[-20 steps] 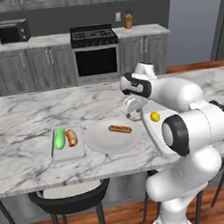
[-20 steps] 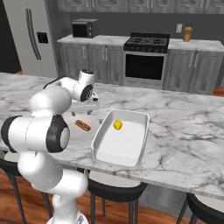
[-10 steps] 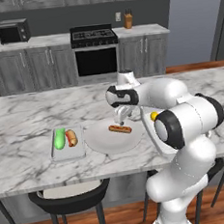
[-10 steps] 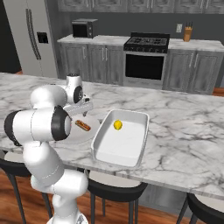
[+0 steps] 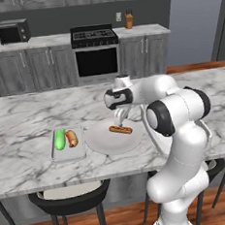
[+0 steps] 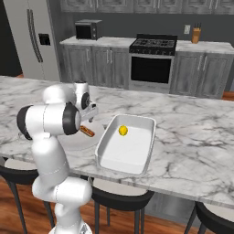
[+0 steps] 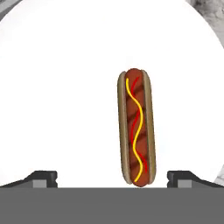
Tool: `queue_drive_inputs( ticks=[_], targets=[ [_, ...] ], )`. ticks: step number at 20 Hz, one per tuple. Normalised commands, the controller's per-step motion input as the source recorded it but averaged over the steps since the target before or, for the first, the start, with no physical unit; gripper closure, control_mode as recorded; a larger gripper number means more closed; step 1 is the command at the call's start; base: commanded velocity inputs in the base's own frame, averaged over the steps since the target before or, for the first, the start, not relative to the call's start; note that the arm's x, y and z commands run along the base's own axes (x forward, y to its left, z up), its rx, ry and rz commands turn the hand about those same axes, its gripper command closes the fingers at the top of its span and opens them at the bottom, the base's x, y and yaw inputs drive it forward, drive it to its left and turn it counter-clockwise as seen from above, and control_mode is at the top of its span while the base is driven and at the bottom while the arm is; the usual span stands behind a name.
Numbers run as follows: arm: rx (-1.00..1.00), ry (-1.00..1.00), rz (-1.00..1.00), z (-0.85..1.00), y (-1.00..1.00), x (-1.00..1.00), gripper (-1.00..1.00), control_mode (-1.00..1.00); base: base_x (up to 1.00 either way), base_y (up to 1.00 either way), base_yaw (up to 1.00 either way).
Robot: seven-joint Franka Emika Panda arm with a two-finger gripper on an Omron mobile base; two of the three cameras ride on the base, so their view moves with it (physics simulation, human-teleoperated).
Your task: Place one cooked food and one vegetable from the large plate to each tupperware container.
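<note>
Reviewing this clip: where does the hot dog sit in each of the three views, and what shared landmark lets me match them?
Left base view: hot dog lies centre frame on the large plate, just below the gripper.
Right base view: hot dog lies left of centre, between the arm and the larger tray.
Hand view: hot dog lies lengthwise, right of centre, between the open fingertips.
Shared landmark: the round white plate beneath it.
</note>
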Motion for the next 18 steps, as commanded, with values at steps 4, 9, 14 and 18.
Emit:
queue_drive_inputs(
  ticks=[4,9,14,18],
  targets=[
    [0.0,0.0,0.0,-0.37,0.05,0.44,-1.0,-1.0,0.0,0.0,0.0],
    [0.0,0.01,0.0,-0.43,0.07,0.22,-1.0,-1.0,0.0,0.0,0.0],
    [0.0,0.0,0.0,-0.3,0.0,0.1,-1.0,-1.0,0.0,0.0,0.0],
    [0.0,0.0,0.01,-0.37,0.0,0.0,-1.0,-1.0,0.0,0.0,0.0]
  ],
)
